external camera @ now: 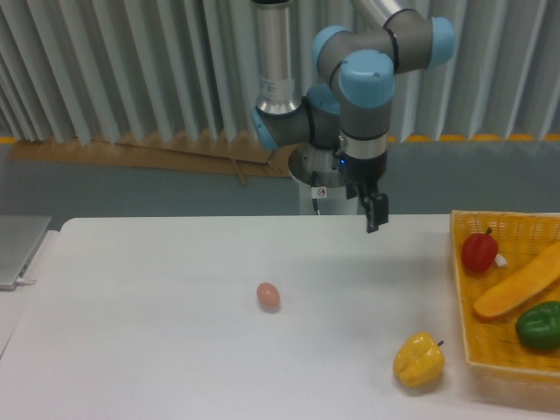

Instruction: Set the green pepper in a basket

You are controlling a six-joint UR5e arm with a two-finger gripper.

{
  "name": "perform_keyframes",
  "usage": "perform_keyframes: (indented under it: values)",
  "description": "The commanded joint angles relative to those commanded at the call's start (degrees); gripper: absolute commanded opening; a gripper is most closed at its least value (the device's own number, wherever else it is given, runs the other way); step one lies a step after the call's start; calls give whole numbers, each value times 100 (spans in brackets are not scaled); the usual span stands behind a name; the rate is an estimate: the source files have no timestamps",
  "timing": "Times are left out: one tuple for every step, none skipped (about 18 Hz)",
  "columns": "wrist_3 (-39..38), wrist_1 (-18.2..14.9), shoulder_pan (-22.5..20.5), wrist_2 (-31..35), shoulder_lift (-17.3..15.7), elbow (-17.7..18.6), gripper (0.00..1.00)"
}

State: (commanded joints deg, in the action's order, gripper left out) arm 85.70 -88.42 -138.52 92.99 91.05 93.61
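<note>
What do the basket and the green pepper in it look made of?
The basket looks like woven yellow-orange wicker: a crossing weave shows on its rim and floor. The green pepper has smooth, glossy dark-green skin with a highlight; real or plastic cannot be told.

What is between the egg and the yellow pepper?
Nothing. In the camera view, only bare white table lies between the egg and the yellow pepper.

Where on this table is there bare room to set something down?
The wide white stretch of table left of the egg is bare, as is the strip between egg and yellow pepper. The basket is crowded: red pepper, orange vegetable, green pepper.
</note>
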Motion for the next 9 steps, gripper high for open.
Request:
perform_keyframes:
  values:
    - [-53, 0, 53, 9, -9, 0, 100]
    - [-62, 0, 80, 9, -9, -26, 100]
    - [-62, -9, 80, 9, -17, -27, 100]
    - [-71, -9, 89, 9, -44, -18, 100]
    - [-71, -9, 97, 9, -53, -18, 100]
    - [-71, -9, 98, 9, -53, -18, 100]
    - [-71, -9, 98, 9, -61, -9, 100]
    - [-80, -9, 98, 9, -88, -9, 100]
    - [-80, -9, 106, 9, -88, -9, 100]
